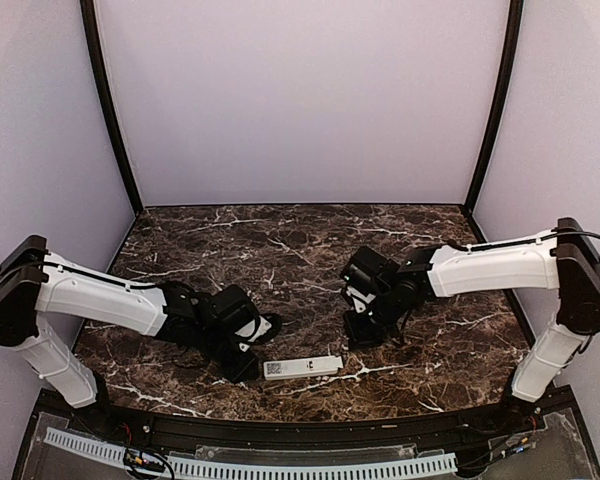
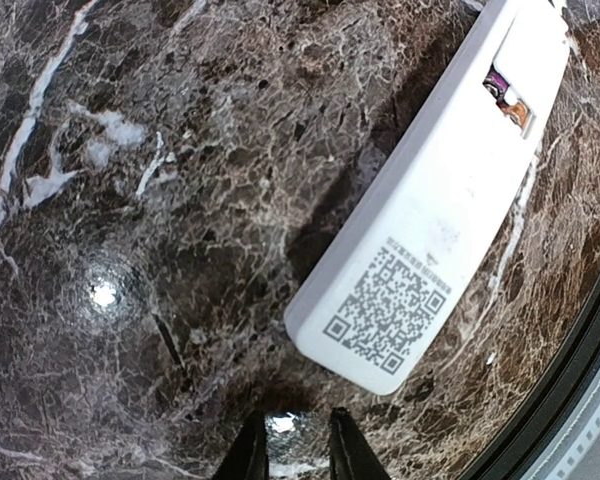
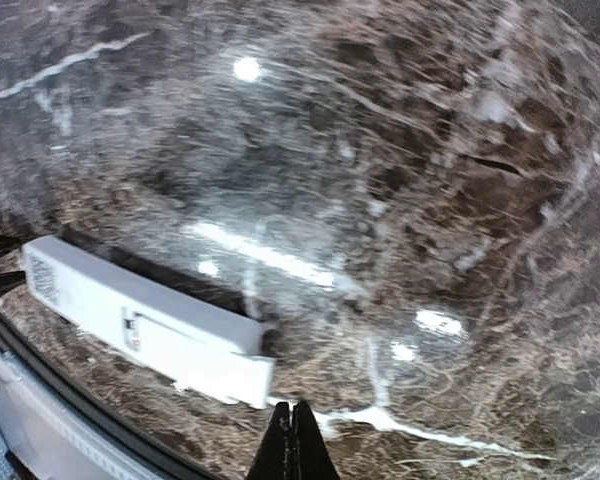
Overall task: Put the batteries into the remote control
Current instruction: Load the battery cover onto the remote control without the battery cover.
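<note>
Near table edge (image 1: 380, 398), remote control (image 1: 302, 367)

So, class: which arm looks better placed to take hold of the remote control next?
Likely left: the left fingers sit slightly apart just off the QR-label end of the remote control. The right fingers are closed, off to one side of its other end.

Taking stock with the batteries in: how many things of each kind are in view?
Remote control: 1
Robot arms: 2, the left arm and the right arm
Batteries: 2, in the remote control
Total: 5
</note>
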`<move>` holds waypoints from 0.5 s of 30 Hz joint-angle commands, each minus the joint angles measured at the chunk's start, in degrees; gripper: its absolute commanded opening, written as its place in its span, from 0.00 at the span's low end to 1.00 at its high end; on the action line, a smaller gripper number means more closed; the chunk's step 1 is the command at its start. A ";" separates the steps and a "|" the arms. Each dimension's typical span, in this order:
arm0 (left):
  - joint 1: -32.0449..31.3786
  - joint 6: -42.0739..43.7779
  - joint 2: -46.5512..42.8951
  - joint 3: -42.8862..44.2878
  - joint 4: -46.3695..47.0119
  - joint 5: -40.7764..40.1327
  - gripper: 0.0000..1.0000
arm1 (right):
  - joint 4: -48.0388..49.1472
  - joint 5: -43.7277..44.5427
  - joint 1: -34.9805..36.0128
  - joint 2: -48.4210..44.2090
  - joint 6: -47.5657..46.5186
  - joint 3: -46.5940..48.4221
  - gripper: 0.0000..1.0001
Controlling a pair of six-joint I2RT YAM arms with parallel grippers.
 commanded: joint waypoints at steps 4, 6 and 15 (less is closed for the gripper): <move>0.28 -0.05 0.47 -0.02 0.69 1.67 0.20 | -7.86 8.18 1.86 5.29 3.08 -0.11 0.00; 0.29 0.04 0.60 -0.02 0.85 1.78 0.20 | -7.72 7.92 2.58 7.08 2.92 1.08 0.00; 0.28 0.29 1.04 0.00 1.13 2.01 0.20 | -7.63 7.54 5.43 11.72 3.33 4.10 0.00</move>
